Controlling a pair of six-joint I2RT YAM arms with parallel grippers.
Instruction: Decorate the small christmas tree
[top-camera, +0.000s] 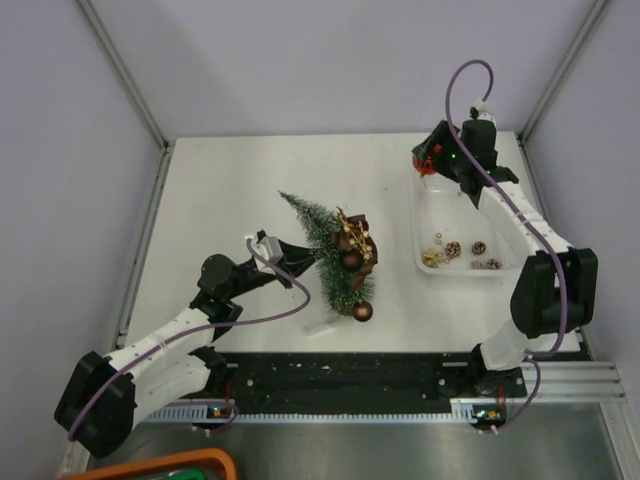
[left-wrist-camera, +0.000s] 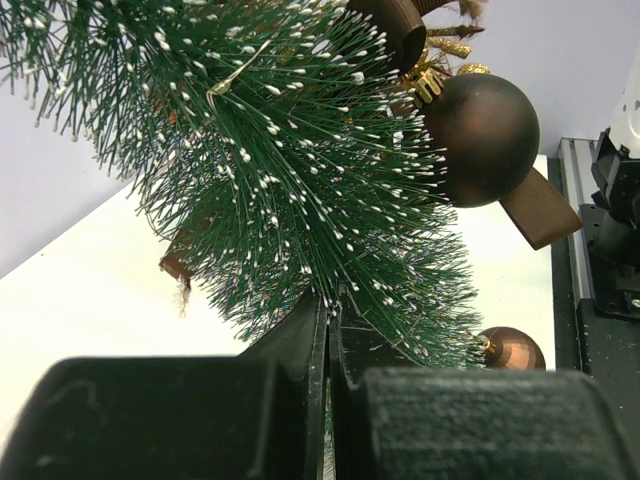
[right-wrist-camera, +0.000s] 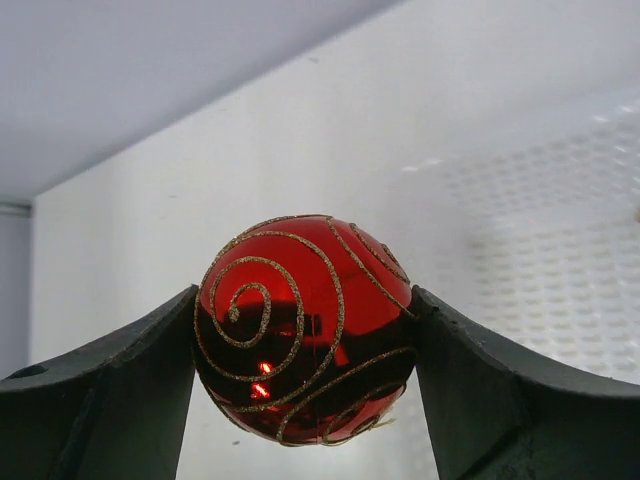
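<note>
The small christmas tree is a dark green bottle-brush cone with whitish tips, leaning with its tip toward the far left. My left gripper is shut at about its middle, and in the left wrist view the bristles spread out just past the closed fingers. A brown bauble and gold trim hang on the tree, and a second brown bauble sits at its lower end. My right gripper is shut on a red bauble with gold glitter swirls, above the far end of the tray.
A clear plastic tray stands on the right of the white table, holding several small gold and pine-cone ornaments. A small pale object lies on the table near the tree's lower end. Grey walls and rails enclose the table.
</note>
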